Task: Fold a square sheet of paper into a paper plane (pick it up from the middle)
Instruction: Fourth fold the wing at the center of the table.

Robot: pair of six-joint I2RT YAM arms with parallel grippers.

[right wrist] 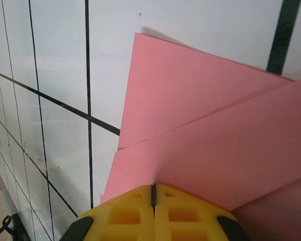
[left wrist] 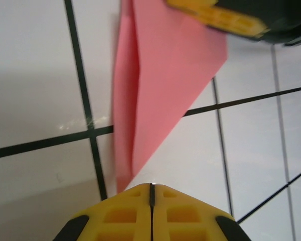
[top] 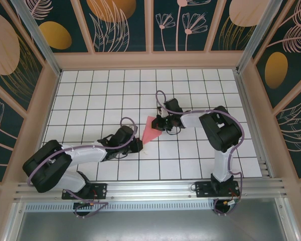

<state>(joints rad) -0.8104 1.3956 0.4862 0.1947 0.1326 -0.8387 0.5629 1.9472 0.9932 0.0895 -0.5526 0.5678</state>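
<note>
The pink sheet of paper [top: 151, 129] lies folded into a long tapered shape on the white grid table, wide end far, narrow tip near. My left gripper [top: 140, 145] is shut with nothing between its jaws. In the left wrist view its tips [left wrist: 151, 185] sit just short of the paper's [left wrist: 160, 75] narrow end. My right gripper [top: 160, 123] is shut at the wide end. In the right wrist view its closed tips [right wrist: 153, 186] pinch the folded layers of paper [right wrist: 215, 130]. One yellow finger [left wrist: 215, 17] of that gripper shows over the paper's far corner.
The white tiled table [top: 90, 90] is boxed in by wooden walls at the back and both sides. An aluminium rail [top: 150, 188] with both arm bases runs along the near edge. Open tiles stretch to the left and behind the paper.
</note>
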